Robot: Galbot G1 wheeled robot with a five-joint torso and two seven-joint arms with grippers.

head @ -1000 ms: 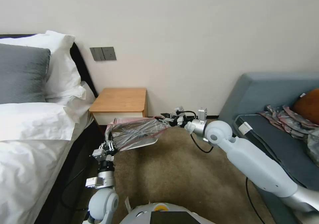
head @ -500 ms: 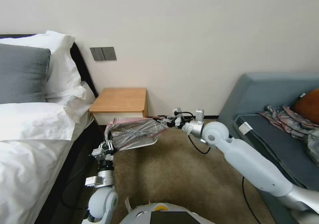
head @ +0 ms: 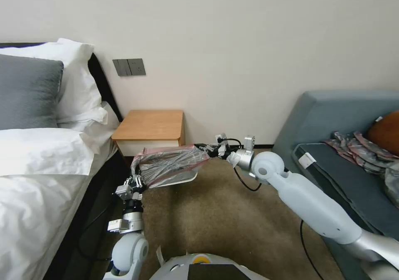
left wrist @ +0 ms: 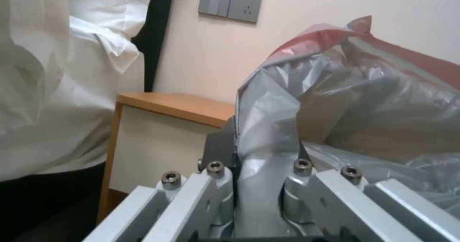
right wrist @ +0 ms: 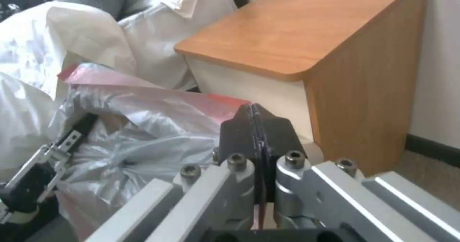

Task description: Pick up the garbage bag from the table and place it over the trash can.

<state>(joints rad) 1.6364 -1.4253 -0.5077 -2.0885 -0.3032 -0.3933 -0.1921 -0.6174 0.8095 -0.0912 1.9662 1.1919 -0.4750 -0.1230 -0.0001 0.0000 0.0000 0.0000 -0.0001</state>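
The garbage bag point(head: 170, 165), grey film with a pinkish-red rim, hangs stretched between both grippers in front of the table point(head: 149, 125). My left gripper point(head: 136, 180) is shut on its near left corner, and the film runs up between the jaws of the left gripper point(left wrist: 261, 152). My right gripper point(head: 199, 147) is shut on the rim at the far right corner; in the right wrist view the right gripper point(right wrist: 256, 127) pinches the pink edge. Under the bag point(right wrist: 143, 127) a strip of the trash can point(head: 186, 176) rim shows; the rest of it is hidden.
A bed point(head: 37, 155) with white pillows runs along the left. A grey sofa point(head: 345, 122) with crumpled plastic bags stands on the right. Brown carpet point(head: 220, 222) lies open in front, and a black cable point(head: 245, 180) dangles under the right wrist.
My right gripper has closed on the bag's rim. The left gripper holds nearly the same spot.
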